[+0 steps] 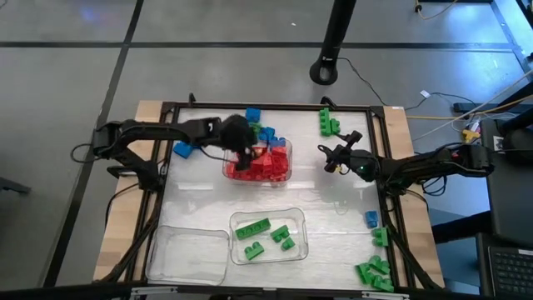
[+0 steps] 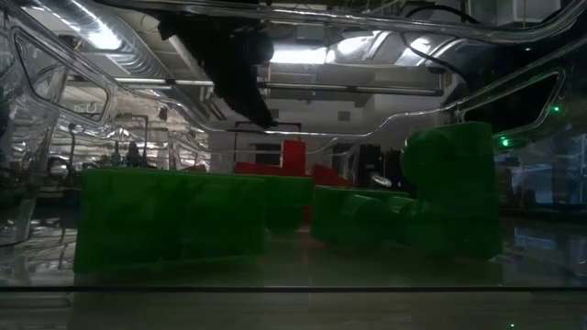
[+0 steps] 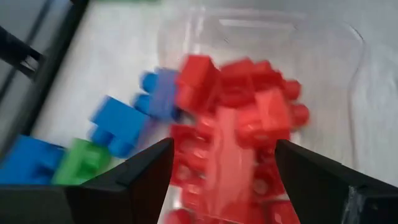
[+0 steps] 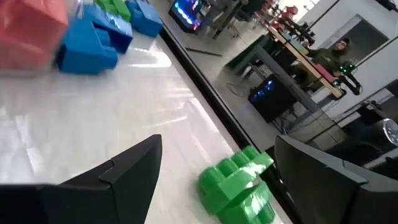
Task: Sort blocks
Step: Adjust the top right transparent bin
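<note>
Where blocks (image 1: 331, 125) edge, bare table (image 1: 333, 225).

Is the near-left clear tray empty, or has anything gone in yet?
Empty. In the high view the near-left clear tray shows only bare bottom, while the tray beside it holds green blocks.

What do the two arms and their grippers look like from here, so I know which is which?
Both arms are dark, jointed and slim, with black cables trailing off their bases. The left gripper ends a bulkier black wrist. The right gripper has thin, spiky black fingers. The wrist views show broad, flat, matte black fingers.
</note>
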`<action>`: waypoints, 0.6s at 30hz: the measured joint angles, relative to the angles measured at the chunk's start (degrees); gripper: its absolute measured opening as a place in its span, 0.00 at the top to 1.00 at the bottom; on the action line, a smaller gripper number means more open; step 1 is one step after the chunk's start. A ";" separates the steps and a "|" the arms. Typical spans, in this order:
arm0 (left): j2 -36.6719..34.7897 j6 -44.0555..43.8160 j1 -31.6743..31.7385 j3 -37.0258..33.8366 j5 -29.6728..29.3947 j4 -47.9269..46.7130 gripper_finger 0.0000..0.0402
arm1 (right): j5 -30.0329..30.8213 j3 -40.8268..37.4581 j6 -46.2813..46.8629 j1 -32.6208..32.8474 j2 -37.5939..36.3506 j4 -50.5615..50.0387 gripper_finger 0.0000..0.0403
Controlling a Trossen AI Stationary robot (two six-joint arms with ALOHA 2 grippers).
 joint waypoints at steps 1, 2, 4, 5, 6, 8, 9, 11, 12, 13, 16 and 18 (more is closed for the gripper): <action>0.10 -0.71 -0.37 -0.78 -0.25 0.29 0.33 | -0.21 0.00 0.02 0.00 0.00 0.59 0.22; 0.13 -1.55 -0.62 -1.35 -0.79 0.33 0.33 | -0.91 0.00 0.02 0.00 0.00 1.20 0.22; 0.14 -3.54 -0.61 -2.13 -1.71 -0.24 0.33 | -2.35 0.00 0.02 0.00 0.00 1.61 0.22; 0.15 -4.06 -0.55 -2.27 -1.82 -0.16 0.33 | -3.05 0.00 0.02 0.00 0.00 1.58 0.22; 0.35 -4.76 -0.54 -2.31 -1.98 0.41 0.33 | -3.94 0.00 0.02 0.00 0.00 1.48 0.22; 0.62 -5.55 -0.88 -2.28 -2.16 -0.57 0.33 | -5.01 0.00 0.02 0.00 0.00 1.22 0.22; 0.64 -5.94 -0.98 -2.28 -2.13 -2.37 0.33 | -5.40 0.00 0.02 0.00 0.00 1.11 0.22; 0.66 -7.02 -1.00 -2.28 -2.17 -6.42 0.33 | -5.55 0.00 0.02 0.00 0.00 1.09 0.22; 0.64 -7.71 -0.84 -2.28 -2.32 -8.39 0.33 | -5.57 0.00 0.02 0.00 0.00 0.94 0.22; 0.57 -8.41 -0.60 -2.28 -2.57 -10.29 0.33 | -5.82 0.00 0.02 0.00 0.00 0.65 0.22; 0.55 -9.87 -0.27 -2.31 -3.13 -13.82 0.33 | -6.56 0.00 0.01 0.01 0.00 -0.22 0.22; 0.53 -10.26 -0.37 -2.31 -3.07 -16.10 0.33 | -6.56 0.00 0.02 0.00 0.00 -0.59 0.22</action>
